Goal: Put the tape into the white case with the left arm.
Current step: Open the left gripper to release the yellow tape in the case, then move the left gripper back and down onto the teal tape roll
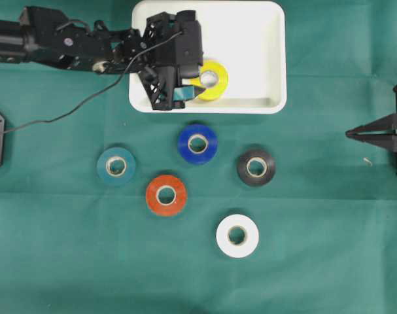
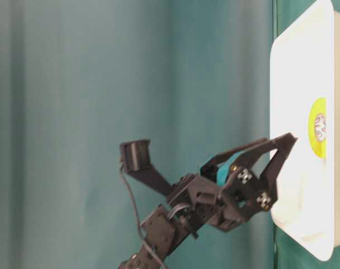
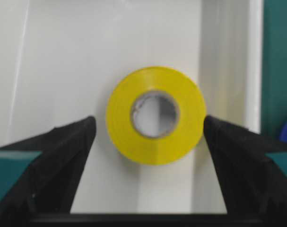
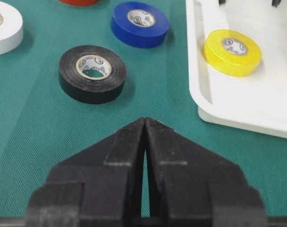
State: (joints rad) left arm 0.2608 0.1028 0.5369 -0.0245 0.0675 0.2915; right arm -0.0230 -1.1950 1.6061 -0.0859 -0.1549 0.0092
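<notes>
Inside the white case (image 1: 250,26) the yellow tape (image 3: 155,115) lies between spread left fingers (image 3: 53,161), its core print seemingly unreadable.

yellow tape roll (image 1: 213,80) lies flat inside white case (image 1: 263,39), near its front rim, midway between left and right. left arm's gripper (image 3: 148,137) straddles it, fingers apart, not touching.

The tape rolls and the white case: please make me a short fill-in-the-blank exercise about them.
1. The roll lying inside the white case is ____.
2. The fingers of the left gripper stand ____ on either side of that roll.
3. The number of rolls on the green cloth is ____.

Missing words: yellow; open; five
</notes>
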